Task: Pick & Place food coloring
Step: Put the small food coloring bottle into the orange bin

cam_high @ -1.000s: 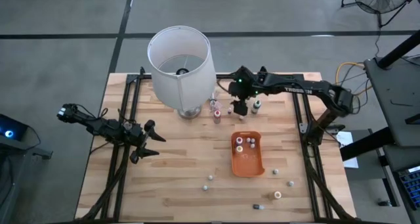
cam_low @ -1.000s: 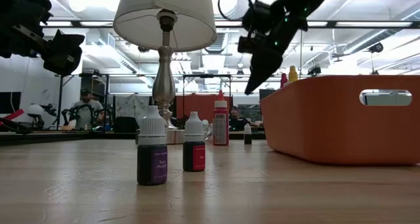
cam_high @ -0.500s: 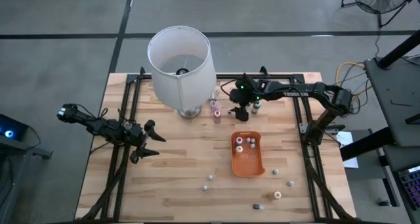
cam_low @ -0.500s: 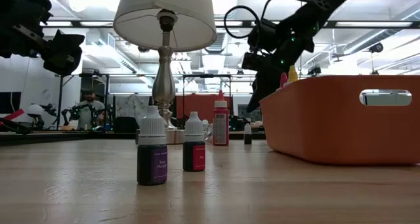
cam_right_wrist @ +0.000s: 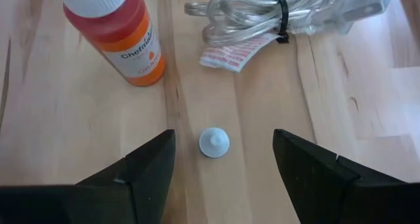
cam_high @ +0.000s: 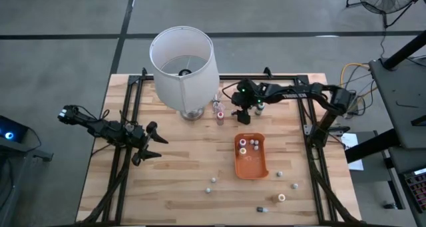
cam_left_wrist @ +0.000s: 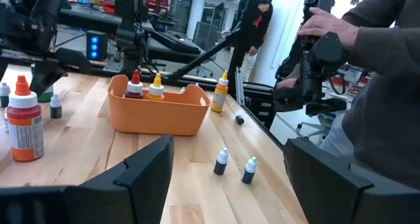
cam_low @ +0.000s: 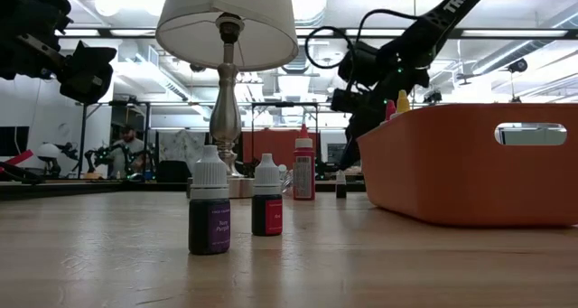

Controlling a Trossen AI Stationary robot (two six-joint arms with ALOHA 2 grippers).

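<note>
The food coloring bottles are spread over the wooden table. A tiny white-capped bottle [cam_right_wrist: 214, 142] stands upright right below my right gripper [cam_right_wrist: 223, 159], whose open fingers hang on either side above it without touching. An orange-filled bottle [cam_right_wrist: 121, 27] stands beside it, near the lamp's base [cam_high: 192, 112]. Purple [cam_low: 209, 213] and red [cam_low: 267, 209] bottles stand close to the low camera. Some bottles stand in the orange tray [cam_high: 251, 166]. My left gripper [cam_high: 152, 141] waits open at the table's left.
The big white lampshade [cam_high: 183, 57] stands over the far middle of the table. A tied clear cable bundle [cam_right_wrist: 282, 17] lies just beyond the small bottle. Loose bottles [cam_high: 281, 198] are scattered near the front edge. A person's hands [cam_left_wrist: 328, 33] show beyond the table.
My right gripper has come down from well above the table toward the small bottles beside the lamp base, tipping a little as it sank. Its fingers have stayed open. No bottle has moved.
</note>
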